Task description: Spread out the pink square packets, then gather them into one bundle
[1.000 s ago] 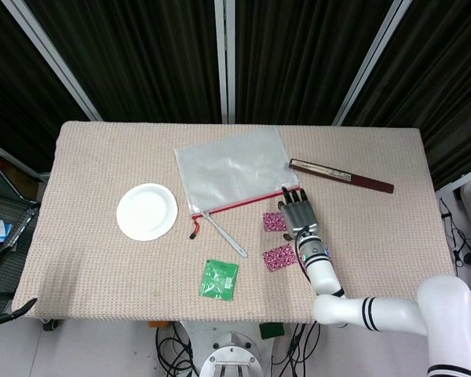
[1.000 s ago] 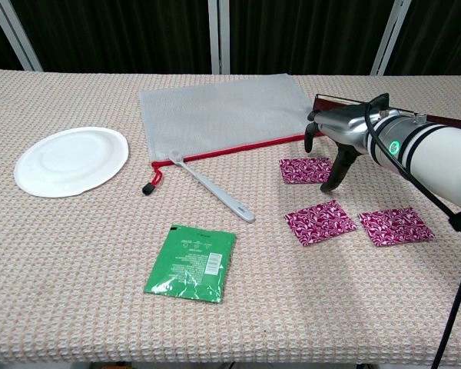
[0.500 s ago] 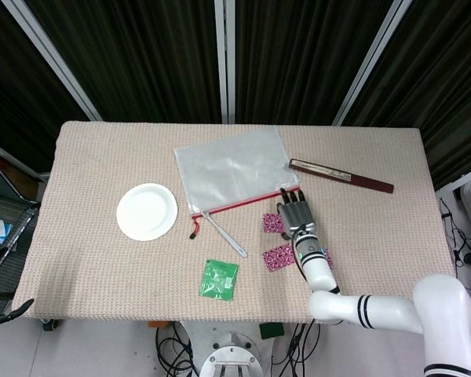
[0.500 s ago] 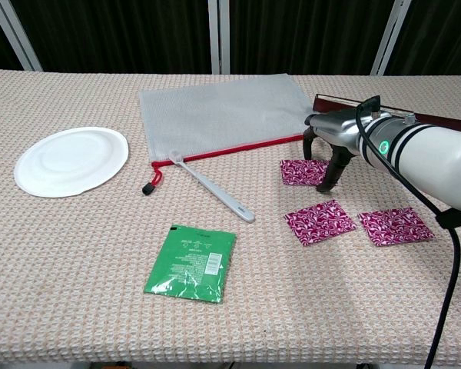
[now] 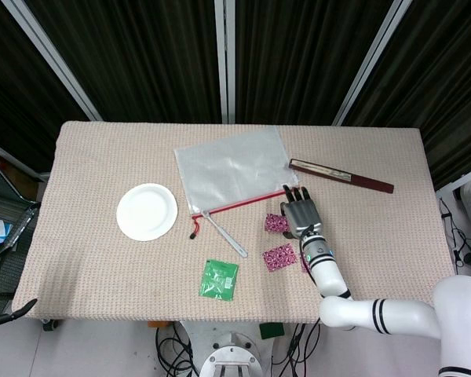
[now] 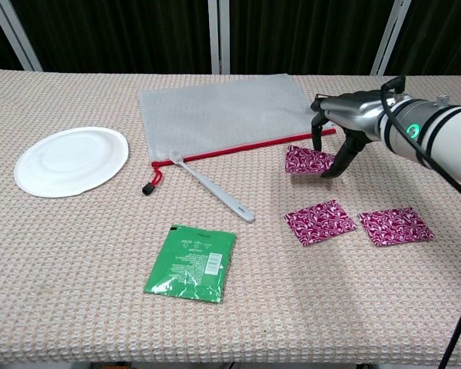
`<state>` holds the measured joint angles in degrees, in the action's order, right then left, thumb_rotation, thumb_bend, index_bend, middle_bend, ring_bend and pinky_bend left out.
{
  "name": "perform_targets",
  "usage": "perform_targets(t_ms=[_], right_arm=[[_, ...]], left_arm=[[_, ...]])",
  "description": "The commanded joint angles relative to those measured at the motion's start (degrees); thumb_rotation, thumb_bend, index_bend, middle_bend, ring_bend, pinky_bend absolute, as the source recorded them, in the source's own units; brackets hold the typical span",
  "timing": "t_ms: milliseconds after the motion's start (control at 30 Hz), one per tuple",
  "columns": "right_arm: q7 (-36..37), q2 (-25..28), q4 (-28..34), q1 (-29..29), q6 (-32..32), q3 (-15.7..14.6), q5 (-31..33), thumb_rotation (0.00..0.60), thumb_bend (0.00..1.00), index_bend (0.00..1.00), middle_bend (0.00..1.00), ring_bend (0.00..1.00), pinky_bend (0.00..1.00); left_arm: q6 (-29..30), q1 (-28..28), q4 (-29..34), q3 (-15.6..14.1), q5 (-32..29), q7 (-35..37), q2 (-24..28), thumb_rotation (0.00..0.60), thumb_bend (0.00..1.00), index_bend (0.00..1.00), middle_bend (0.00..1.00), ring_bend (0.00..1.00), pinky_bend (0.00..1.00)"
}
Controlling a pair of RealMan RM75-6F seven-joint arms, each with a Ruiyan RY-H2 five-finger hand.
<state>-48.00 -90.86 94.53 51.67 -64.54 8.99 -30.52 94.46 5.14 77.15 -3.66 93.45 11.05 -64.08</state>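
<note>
You have three pink packets right of centre: one pinched in your right hand, its near edge lifted off the cloth, and two flat below it, one just left of the other. The mesh zip pouch lies upper centre. Further left sit the toothbrush, green sachet and paper plate.

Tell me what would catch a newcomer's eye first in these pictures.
Probably the right hand, reaching over the table's right side and pinching one pink packet, tilted up off the cloth. Two more pink packets lie flat nearer the front edge. Further left sit a bright green sachet and a white plate.
</note>
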Motion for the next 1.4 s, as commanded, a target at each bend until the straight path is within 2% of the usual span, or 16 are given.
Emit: perform_targets(t_ms=[33,267,367,500,733,1400], right_arm=[[1.73,5.99,6.31,-2.45,-1.19,-2.06,-4.27,0.600,0.48,0.49,0.00,0.00,0.00],[3.04,14.98,13.32,-5.95,-0.29,-8.51,-12.70,0.600,0.48,0.49,0.00,0.00,0.00],[2.24,17.07,13.69,-7.13,0.15,-11.99,-17.18,0.600,0.48,0.49,0.00,0.00,0.00],[1.98,17.68,13.69,-8.40,1.08,-14.88,-20.48,0.600,0.48,0.49,0.00,0.00,0.00],[2.18,16.18,12.74,-10.16,1.57,-16.40,-21.81,0.600,0.48,0.48,0.00,0.00,0.00],[-0.35,13.92,12.23,-10.49,2.04,-15.08,-16.60,0.600,0.48,0.43,0.01,0.00,0.00]], left_arm=[[-0.32,-0.04,0.17,-0.10,-0.08,-0.34,-0.04,0.299,0.09,0.05,0.03,0.00,0.18],[-0.58,-0.25,0.87,-0.07,0.08,-1.37,-0.33,0.301,0.09,0.05,0.03,0.00,0.18],[-0.78,-0.47,1.35,-0.09,0.30,-1.98,-0.37,0.300,0.09,0.05,0.03,0.00,0.18],[-0.90,-0.63,2.03,-0.18,0.57,-2.79,-0.22,0.300,0.09,0.05,0.03,0.00,0.18],[-0.95,-0.40,2.13,-0.36,0.30,-2.71,0.07,0.300,0.09,0.05,0.03,0.00,0.18],[-0.77,-0.35,1.29,-0.76,0.73,-0.58,0.49,0.300,0.09,0.05,0.03,0.00,0.18]])
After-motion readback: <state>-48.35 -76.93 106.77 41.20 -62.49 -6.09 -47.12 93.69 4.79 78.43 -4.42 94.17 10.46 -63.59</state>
